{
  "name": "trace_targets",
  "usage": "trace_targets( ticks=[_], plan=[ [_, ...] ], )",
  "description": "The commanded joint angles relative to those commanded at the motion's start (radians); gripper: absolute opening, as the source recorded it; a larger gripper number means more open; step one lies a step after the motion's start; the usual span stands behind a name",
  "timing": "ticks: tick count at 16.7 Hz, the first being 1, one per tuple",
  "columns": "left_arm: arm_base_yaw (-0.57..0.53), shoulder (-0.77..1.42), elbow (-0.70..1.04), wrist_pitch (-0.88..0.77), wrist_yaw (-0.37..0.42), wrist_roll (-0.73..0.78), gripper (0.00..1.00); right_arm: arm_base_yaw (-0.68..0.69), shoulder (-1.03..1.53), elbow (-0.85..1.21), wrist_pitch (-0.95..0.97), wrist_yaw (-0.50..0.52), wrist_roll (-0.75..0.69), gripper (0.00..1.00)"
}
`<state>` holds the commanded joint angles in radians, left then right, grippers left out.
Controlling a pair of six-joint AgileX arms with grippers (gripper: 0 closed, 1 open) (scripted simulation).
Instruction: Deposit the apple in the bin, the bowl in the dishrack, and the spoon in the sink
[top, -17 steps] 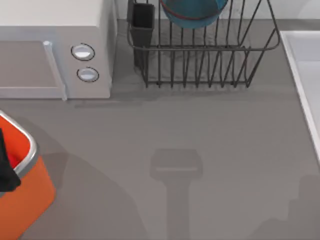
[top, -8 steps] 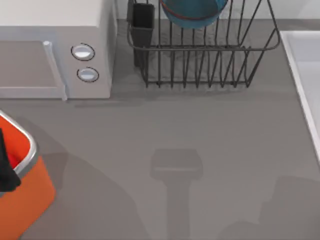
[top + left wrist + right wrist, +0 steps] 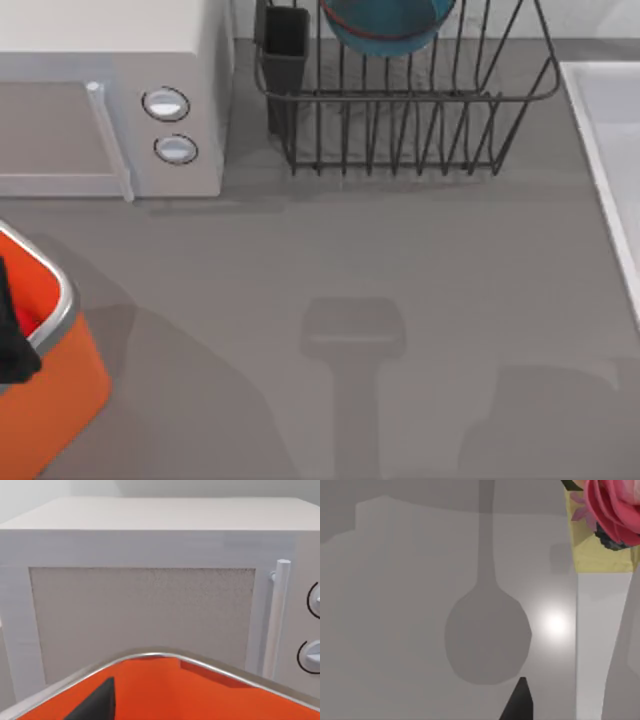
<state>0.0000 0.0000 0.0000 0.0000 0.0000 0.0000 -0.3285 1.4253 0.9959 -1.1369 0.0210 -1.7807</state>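
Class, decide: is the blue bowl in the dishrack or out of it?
In it: the bowl sits between the dishrack's upright wire bars.

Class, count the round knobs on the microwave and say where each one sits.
2. Both are on the microwave front panel, to the right of its door handle: one knob nearer the dishrack's end, the other knob just below it in the top view. None seem hidden.
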Motion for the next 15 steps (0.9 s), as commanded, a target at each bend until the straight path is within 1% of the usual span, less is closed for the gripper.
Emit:
trace_targets(
  ticks=[4, 7, 10, 15],
  plan=[
    [0.0, 0.0, 0.0, 0.0, 0.0, 0.0, 1.0, 0.005, 0.034, 0.031, -0.011, 0.0, 0.001, 0.0],
    [0.0, 0.0, 0.0, 0.0, 0.0, 0.0, 1.0, 0.02, 0.146, 0.158, -0.056, 0.002, 0.004, 0.0],
    [0.0, 0.0, 0.0, 0.0, 0.0, 0.0, 1.0, 0.046, 0.32, 0.379, -0.127, 0.004, 0.014, 0.0],
    [0.0, 0.0, 0.0, 0.0, 0.0, 0.0, 1.0, 0.099, 0.68, 0.908, -0.273, 0.006, 0.064, 0.0]
  ],
)
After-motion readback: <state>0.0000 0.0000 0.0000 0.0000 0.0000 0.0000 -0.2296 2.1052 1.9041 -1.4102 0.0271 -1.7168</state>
